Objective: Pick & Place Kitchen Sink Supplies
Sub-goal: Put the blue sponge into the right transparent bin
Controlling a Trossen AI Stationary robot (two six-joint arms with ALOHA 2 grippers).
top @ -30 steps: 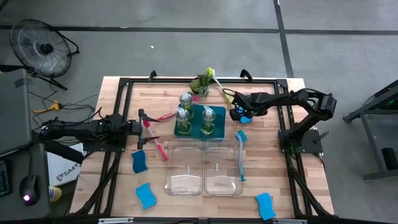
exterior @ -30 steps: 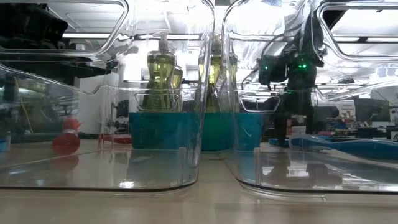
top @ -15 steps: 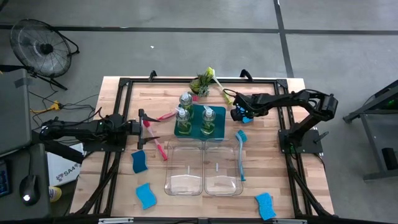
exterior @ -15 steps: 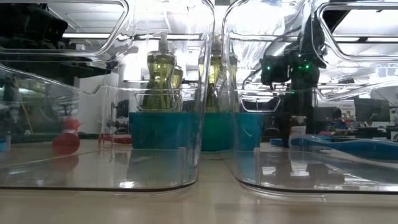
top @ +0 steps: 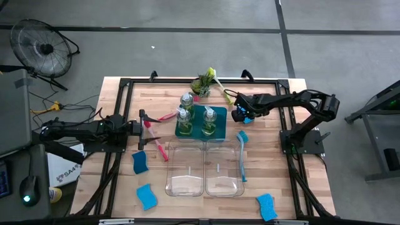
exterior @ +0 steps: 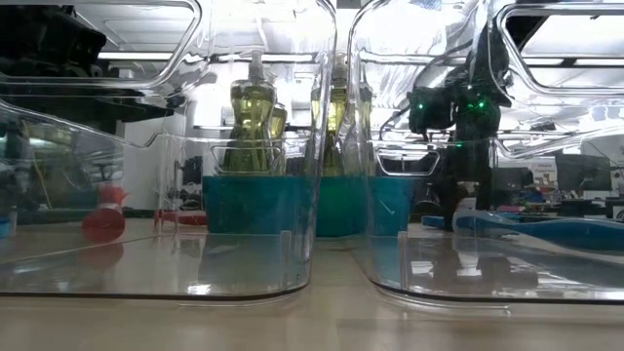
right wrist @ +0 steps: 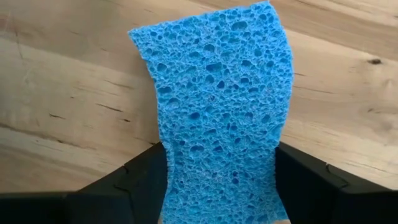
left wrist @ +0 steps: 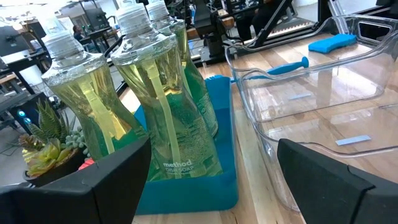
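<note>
Seen from above, a pale wooden tabletop [top: 262, 175] carries a teal tray [top: 194, 130] holding three clear pump bottles of yellow-green soap [top: 209, 119]. Two clear plastic bins [top: 205, 170] sit just in front of the tray. A small green potted plant [top: 202, 82] stands behind it. The right end effector [top: 240, 115] sits low beside the tray's right edge, with a blue porous sponge [top: 248, 119] showing at its tip. A blue long-handled dish brush [top: 241, 153] lies just right of the bins. A red-pink dish brush [top: 160, 148] lies left of the bins, near the left end effector [top: 145, 126], whose fingers stand spread with nothing between them. Three more blue sponges [top: 140, 162] lie toward the front of the tabletop.

From table height, the bins fill the foreground, with the soap bottles and tray visible through them.

The left wrist view shows the soap bottles in the tray close ahead, between the wide-apart fingers [left wrist: 93, 180].

The right wrist view shows the sponge lying flat on the wood, pressed on both sides by the dark fingers [right wrist: 124, 186], slightly bowed: it is grasped.
</note>
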